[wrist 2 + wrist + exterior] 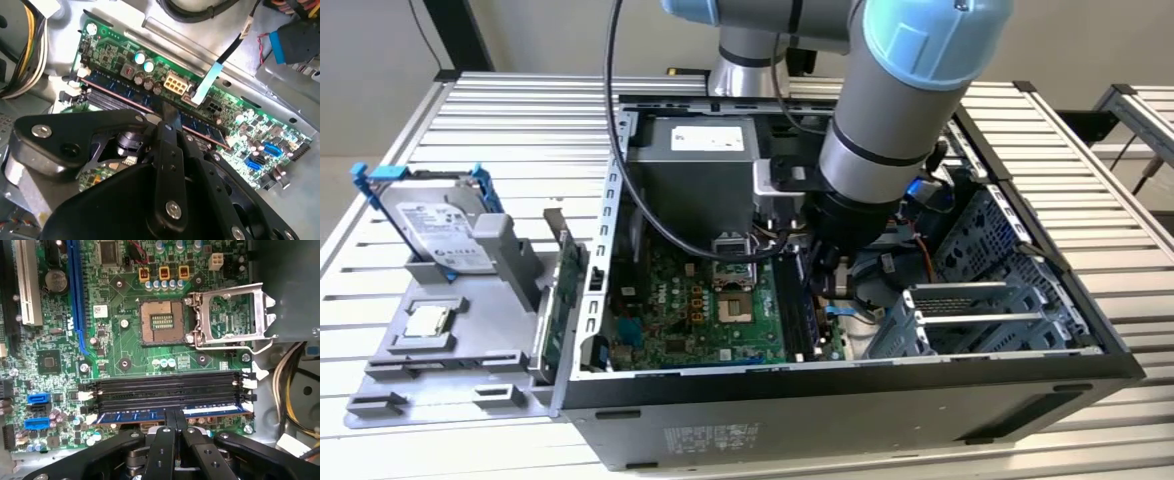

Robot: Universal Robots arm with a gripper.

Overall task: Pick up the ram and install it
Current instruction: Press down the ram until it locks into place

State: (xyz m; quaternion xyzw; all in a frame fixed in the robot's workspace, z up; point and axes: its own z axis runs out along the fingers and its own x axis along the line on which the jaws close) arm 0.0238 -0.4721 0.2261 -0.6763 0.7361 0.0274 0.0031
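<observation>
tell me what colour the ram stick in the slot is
Blue, a row of darker chips along it; the ram shows best in the first wrist view.

Ram (170, 414) in the motherboard's (125, 365) outermost slot, pincer (174, 421) on its middle, processor socket (161, 322) beyond.

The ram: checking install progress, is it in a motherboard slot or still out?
In a slot. The ram lies along the outermost memory slot in both wrist views, jaws closed on its middle; whether it is fully seated cannot be told.
</observation>
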